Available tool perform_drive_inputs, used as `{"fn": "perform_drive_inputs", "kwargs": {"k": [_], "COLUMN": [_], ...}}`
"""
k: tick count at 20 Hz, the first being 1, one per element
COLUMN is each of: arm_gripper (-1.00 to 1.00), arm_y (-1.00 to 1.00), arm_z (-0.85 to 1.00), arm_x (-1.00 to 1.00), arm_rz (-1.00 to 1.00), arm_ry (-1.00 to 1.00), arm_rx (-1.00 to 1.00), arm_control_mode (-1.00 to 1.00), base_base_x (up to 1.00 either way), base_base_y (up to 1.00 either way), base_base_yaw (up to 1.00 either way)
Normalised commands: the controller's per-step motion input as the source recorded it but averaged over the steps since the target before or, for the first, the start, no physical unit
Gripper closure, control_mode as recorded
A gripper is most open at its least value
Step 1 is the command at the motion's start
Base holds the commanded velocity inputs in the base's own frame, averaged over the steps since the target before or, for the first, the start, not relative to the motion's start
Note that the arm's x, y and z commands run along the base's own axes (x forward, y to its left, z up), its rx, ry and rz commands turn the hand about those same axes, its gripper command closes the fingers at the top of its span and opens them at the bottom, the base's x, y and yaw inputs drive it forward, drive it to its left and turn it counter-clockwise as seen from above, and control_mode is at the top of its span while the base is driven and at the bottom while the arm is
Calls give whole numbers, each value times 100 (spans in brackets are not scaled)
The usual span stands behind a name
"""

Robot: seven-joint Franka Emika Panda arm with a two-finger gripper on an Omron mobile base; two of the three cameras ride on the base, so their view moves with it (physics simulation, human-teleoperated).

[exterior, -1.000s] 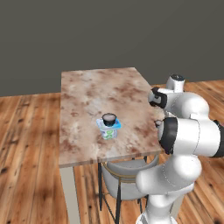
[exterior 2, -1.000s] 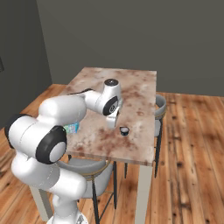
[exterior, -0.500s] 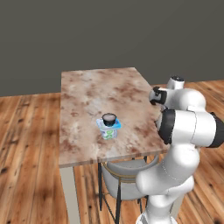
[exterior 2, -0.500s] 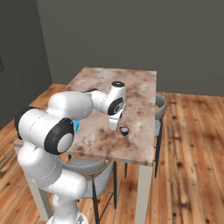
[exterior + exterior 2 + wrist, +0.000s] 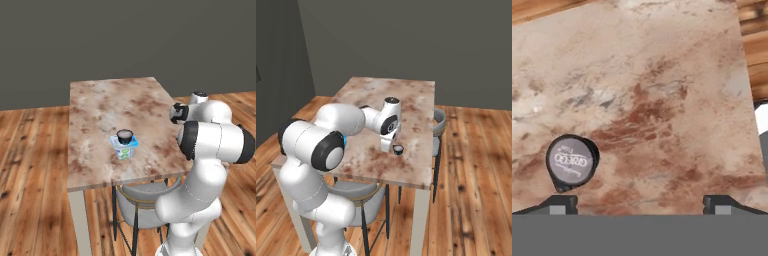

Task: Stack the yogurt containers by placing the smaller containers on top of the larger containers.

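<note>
Marbled counter [image 5: 100, 110]: one small cup [image 5: 124, 135] sits stacked on the blue-lidded tub [image 5: 124, 148]. Second cup [image 5: 572, 161] stands alone, right of the wide-open pincer [image 5: 639, 202]. Centre over it before descending.

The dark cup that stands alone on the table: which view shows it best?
The hand view: the lone dark cup is seen from above, close, pale printed top readable, off toward one fingertip. The right base view shows it small beside the gripper. The left base view has the arm in front.
</note>
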Motion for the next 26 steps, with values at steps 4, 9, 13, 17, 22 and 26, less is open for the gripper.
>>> {"fn": "perform_drive_inputs", "kwargs": {"k": [4,9,13,17,22,26], "arm_gripper": [-100,-100,-100,-100,-100,-100], "arm_y": [-10,-15,-15,-9,-4,-2], "arm_z": [-10,-12,-11,-13,-3,0], "arm_x": [0,0,0,0,0,1], "arm_rz": [8,12,13,11,9,7], "arm_ry": [4,0,0,0,0,-2], "arm_rx": [0,0,0,0,0,0], "arm_control_mode": [-100,-100,-100,-100,-100,-100], "base_base_x": [0,0,0,0,0,0], "base_base_y": [0,0,0,0,0,0], "base_base_yaw": [0,0,0,0,0,0]}}
